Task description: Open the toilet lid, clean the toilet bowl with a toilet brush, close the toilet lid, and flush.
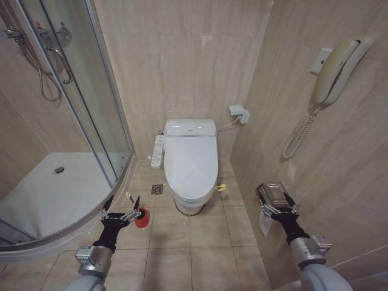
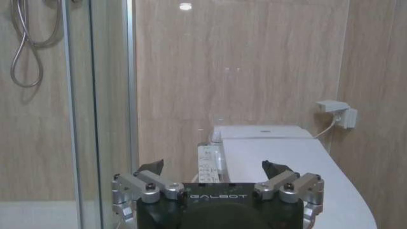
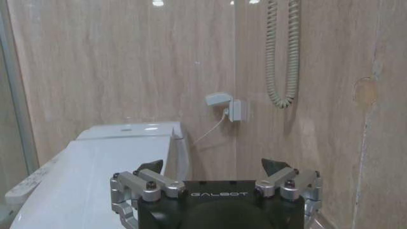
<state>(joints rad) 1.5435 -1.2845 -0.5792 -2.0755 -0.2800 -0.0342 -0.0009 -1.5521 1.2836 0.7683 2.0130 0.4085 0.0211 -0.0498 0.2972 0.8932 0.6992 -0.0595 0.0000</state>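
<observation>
Closed toilet lid (image 1: 191,159) hides the bowl; both end effectors, left (image 1: 119,209) and right (image 1: 279,209), apparently hang released.

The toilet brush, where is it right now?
In the head view the toilet brush stands in its red holder on the floor, left of the toilet bowl, beside the left gripper.

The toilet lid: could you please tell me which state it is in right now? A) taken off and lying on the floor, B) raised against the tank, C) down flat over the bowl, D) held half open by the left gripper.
C: the toilet lid lies flat over the bowl, with both grippers open and well short of it.
</observation>
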